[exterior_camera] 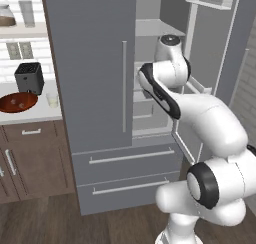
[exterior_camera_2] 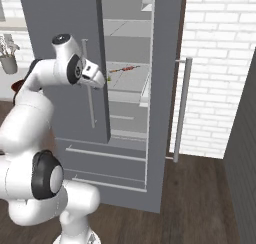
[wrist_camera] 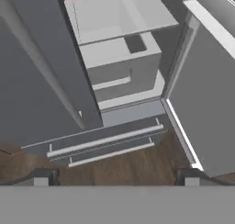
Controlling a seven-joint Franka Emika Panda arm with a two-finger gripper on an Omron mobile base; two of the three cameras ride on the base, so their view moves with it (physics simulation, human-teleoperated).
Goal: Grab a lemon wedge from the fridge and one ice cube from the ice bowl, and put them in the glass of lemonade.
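The grey fridge has its left door closed and its right door swung open. A tiny yellow-green lemon wedge lies at the front of a middle shelf, just beside my hand. My gripper is open with nothing between its fingers. It looks down over the lower shelves and the two drawers. On the counter to the left sit the reddish-brown ice bowl and the small glass of lemonade, far from the gripper.
A red skewer-like item lies on the same shelf as the wedge. A black toaster stands behind the bowl. A jar and a taller glass are on the wall shelf. A white brick wall is on the right.
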